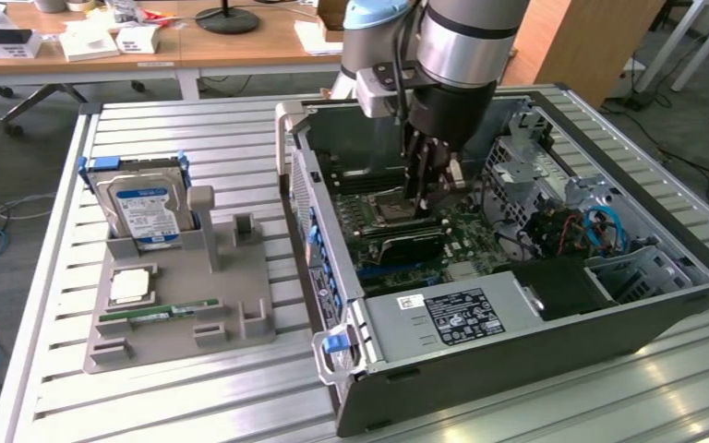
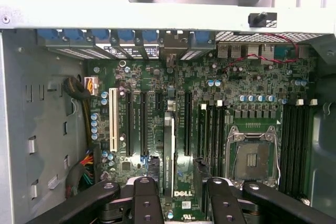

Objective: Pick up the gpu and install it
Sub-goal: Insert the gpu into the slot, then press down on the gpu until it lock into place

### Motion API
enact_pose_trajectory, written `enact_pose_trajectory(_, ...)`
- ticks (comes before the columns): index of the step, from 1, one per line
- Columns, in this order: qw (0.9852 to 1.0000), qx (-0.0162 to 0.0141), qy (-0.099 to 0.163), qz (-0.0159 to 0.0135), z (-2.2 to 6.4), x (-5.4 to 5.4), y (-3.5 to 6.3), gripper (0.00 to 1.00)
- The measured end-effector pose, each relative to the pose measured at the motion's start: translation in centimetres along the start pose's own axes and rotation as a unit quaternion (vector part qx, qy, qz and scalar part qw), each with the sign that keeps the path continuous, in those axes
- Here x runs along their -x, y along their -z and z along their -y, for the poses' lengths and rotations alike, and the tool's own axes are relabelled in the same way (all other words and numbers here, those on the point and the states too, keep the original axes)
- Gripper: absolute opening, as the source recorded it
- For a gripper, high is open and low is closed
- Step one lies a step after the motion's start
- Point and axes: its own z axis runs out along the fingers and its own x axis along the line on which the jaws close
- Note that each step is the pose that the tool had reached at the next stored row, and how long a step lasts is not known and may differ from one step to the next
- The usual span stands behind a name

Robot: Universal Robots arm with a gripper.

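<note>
The arm reaches down from the top centre of the exterior view into the open case (image 1: 650, 305), which lies on its side on the slatted tabletop (image 1: 182, 406) at the right of the frame. The jaws of the gripper (image 1: 428, 198) stand fairly wide apart and straddle the gpu's two faces, not yet closed on it. In the wrist view the gripper (image 2: 176, 192) sits at the bottom centre, its fingers (image 2: 144, 198) on either side of the gpu (image 2: 169, 145), which is seen edge-on: a thin upright card with a labelled part between the jaws. The card stands on the motherboard (image 2: 252, 93) among the long black slots (image 2: 129, 124), to the right of the white slot (image 2: 112, 120), its far end towards the rear brackets; whether it is fully seated cannot be told. The bare CPU socket (image 2: 252, 156) lies to its right in that frame.

At the exterior view's left a grey holder (image 1: 170, 314) carries a hard drive (image 1: 143, 208) with a blue label standing upright, a memory stick (image 1: 158, 316) lying flat, and a square chip (image 1: 129, 286).
</note>
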Motion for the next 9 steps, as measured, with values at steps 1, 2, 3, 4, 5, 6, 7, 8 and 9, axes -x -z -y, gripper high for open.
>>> enact_pose_trajectory(1, 1.0, 0.0007, 0.0, 0.0, 0.03, 0.0, 0.01, 0.39)
enact_pose_trajectory(2, 1.0, 0.0015, 0.0, -0.0001, 0.08, 0.01, 0.02, 0.39)
enact_pose_trajectory(3, 1.0, 0.0024, 0.0, -0.0003, 0.13, 0.01, 0.04, 0.39)
enact_pose_trajectory(4, 1.0, 0.0031, 0.0, -0.0006, 0.17, 0.01, 0.06, 0.39)
enact_pose_trajectory(5, 1.0, 0.0035, 0.0, -0.0008, 0.18, 0.01, 0.06, 0.39)
enact_pose_trajectory(6, 1.0, 0.0035, 0.0, -0.0008, 0.18, 0.01, 0.06, 0.39)
enact_pose_trajectory(7, 1.0, 0.0036, 0.0, -0.001, 0.18, 0.01, 0.06, 0.39)
enact_pose_trajectory(8, 1.0, 0.0036, 0.0, -0.001, 0.19, 0.01, 0.06, 0.39)
enact_pose_trajectory(9, 1.0, 0.0036, 0.0, -0.001, 0.19, 0.01, 0.06, 0.39)
